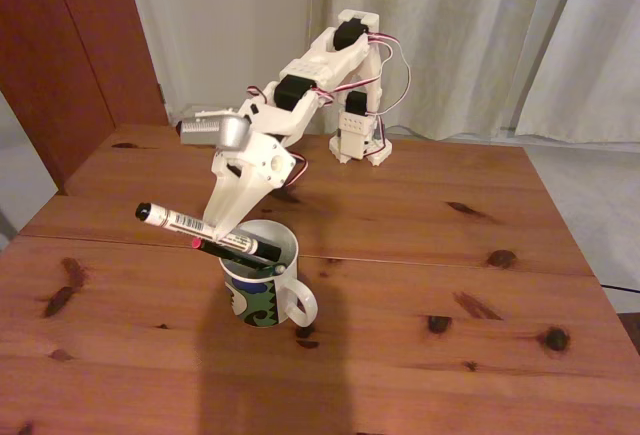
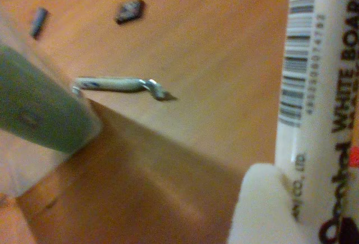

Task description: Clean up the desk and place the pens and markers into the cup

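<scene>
My gripper [image 1: 222, 223] is shut on the white marker [image 1: 190, 223], which lies nearly level just above the cup's rim, black cap pointing right in the fixed view. The cup [image 1: 262, 295], white with a blue-and-green band and its handle to the right, stands on the wooden desk [image 1: 420, 285]. A thin black pen [image 1: 235, 252] with a red end rests across the cup's rim under the marker. The wrist view has the marker [image 2: 314, 115] close up at the right, against one white finger [image 2: 263, 210]. A blurred green shape [image 2: 33, 104] at the left cannot be identified.
The arm's base [image 1: 360, 140] stands at the back of the desk before pale curtains. A small bent shape shows against the wood in the wrist view. Dark knots [image 1: 500, 258] dot the planks. A brown door panel [image 1: 70, 45] is at the back left.
</scene>
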`<state>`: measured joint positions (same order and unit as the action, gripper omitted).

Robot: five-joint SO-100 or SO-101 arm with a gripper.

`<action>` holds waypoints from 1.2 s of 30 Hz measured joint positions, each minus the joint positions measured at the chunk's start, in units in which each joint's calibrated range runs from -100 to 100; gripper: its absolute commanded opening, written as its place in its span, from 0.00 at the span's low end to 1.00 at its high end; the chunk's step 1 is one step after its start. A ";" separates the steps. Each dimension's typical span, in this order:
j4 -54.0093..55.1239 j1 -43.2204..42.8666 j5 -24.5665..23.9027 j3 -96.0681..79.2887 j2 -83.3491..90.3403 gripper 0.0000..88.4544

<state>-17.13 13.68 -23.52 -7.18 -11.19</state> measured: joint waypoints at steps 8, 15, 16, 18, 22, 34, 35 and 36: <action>0.17 0.07 0.54 -3.91 0.42 0.01; 0.17 0.07 0.59 -3.91 0.42 0.01; 0.17 0.07 0.59 -3.91 0.42 0.01; 0.17 0.07 0.59 -3.91 0.42 0.01; 0.00 0.07 0.59 -3.91 0.42 0.05; -4.81 0.07 1.66 -3.91 0.93 0.12; -4.81 0.07 1.66 -3.91 0.93 0.10; -4.81 0.00 1.66 -3.91 1.10 0.07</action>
<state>-21.94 13.68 -21.86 -11.08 -10.08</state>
